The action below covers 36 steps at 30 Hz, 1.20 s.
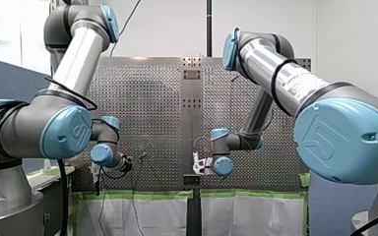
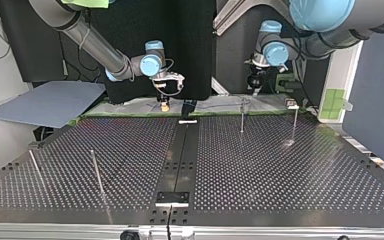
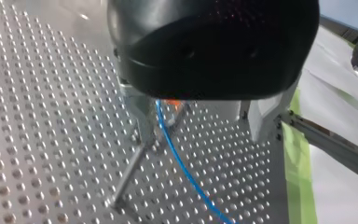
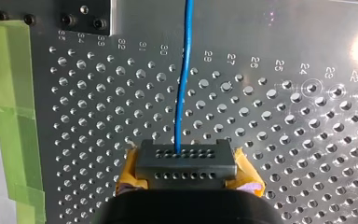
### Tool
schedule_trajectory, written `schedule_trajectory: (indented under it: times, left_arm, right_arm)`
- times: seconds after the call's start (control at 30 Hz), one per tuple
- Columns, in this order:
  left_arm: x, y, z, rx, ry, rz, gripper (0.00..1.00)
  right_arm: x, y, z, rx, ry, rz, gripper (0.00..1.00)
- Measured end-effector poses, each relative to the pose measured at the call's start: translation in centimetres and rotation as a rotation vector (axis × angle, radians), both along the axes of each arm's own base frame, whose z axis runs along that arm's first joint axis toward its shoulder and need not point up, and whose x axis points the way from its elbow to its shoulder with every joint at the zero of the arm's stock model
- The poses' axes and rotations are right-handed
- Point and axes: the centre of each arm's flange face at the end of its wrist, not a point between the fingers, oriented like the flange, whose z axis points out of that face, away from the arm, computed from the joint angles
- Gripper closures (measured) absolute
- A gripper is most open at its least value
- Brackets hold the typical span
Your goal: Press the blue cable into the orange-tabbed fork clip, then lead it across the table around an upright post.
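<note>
The blue cable (image 4: 182,84) runs ahead over the perforated plate from my right gripper (image 4: 184,161), whose yellow-padded fingers (image 4: 130,172) are shut on it. In the top view this gripper (image 2: 165,104) hangs at the table's far edge, near the middle. My left gripper (image 3: 203,137) is black with metal fingers (image 3: 142,119) spread wide and open. The blue cable (image 3: 177,158) passes between them, close to one finger, touching neither. A bit of the orange tab (image 3: 172,101) shows just under the gripper body, mostly hidden. An upright post (image 3: 128,175) stands beside the cable.
Two thin posts (image 2: 242,117) (image 2: 294,125) stand at the top view's far right, and two more (image 2: 96,172) lean at its near left. Green tape (image 3: 298,158) lines the plate's edge. A grey board (image 2: 50,102) lies off the table at the top view's left.
</note>
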Motion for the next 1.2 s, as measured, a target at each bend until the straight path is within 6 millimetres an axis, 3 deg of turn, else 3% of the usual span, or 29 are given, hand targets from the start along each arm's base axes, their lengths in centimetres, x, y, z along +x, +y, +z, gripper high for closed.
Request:
schedule_trajectory:
  times: [0.2,0.67,1.2]
  left_arm:
    - [-0.5,-0.7,1.2,0.048,-0.015,-0.036,0.0]
    - [-1.1,-2.4,1.3,0.077,-0.024,-0.108,0.0]
    - [-0.5,-2.8,1.7,0.081,-0.052,-0.105,0.0]
  right_arm:
    - [-0.1,-0.1,0.0,0.001,0.0,-0.001,1.0]
    - [-0.2,0.0,-0.1,0.009,0.002,-0.002,1.0]
    - [-0.1,0.0,-0.1,0.011,-0.006,0.001,1.0]
